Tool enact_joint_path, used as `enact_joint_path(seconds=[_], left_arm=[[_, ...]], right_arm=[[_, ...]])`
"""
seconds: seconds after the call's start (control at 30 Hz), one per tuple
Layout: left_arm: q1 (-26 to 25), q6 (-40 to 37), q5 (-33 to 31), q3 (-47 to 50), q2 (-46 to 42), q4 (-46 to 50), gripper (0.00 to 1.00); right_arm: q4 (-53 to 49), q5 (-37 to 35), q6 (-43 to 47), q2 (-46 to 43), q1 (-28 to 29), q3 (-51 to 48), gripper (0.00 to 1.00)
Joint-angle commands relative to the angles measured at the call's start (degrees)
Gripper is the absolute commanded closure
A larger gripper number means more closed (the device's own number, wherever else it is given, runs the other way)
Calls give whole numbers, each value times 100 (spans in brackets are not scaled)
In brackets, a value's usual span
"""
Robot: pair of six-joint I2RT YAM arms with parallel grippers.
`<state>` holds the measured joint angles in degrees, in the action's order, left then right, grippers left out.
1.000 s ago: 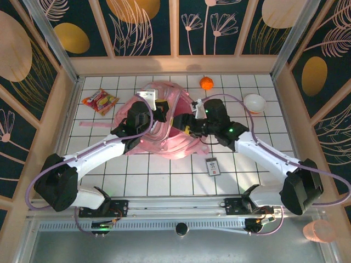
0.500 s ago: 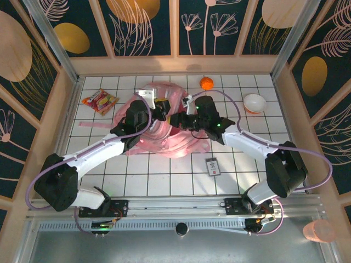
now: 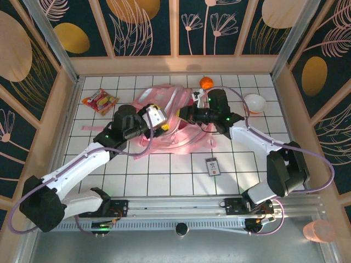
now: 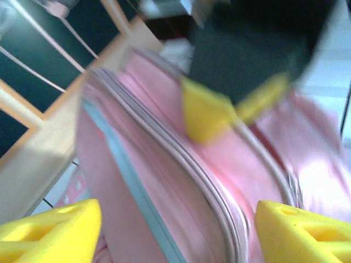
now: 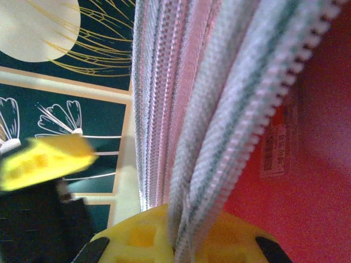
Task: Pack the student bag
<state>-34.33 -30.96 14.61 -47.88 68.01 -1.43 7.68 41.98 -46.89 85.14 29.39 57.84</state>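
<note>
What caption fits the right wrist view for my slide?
Right gripper shut on the bag at its zipper, red lining beside.

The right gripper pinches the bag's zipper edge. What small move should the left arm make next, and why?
Probably close the left gripper on the bag ahead. Its fingers stand wide open over the pink fabric, while the right gripper is shut on the zipper edge; a second grip could spread the opening.

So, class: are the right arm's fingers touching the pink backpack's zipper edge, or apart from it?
Touching. The right wrist view shows the backpack's zipper edge running down into the shut yellow fingers, pinched there with no gap.
</note>
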Motion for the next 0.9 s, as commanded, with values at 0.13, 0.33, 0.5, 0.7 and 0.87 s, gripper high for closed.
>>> enact_joint_path(seconds=[0.13,0.33,0.5,0.7,0.87], left_arm=[[11,-1376,564,139,432,300,12],[4,-937,288,392,570,-527,69],[4,-177,534,145,542,-353,100],[8,653,984,56,616,-227,100],[0,878,1013,-205,767,66,100]], right_arm=[[382,512,-204,-307,-35,443,100],[219,501,-152,-386,-62,445,100],[-2333,-1433,739,-699,-42,911,59],[-4466,-4176,676,-1174,780,1347,49],[-5038,-4928,77,-1148,1806,1528,52]])
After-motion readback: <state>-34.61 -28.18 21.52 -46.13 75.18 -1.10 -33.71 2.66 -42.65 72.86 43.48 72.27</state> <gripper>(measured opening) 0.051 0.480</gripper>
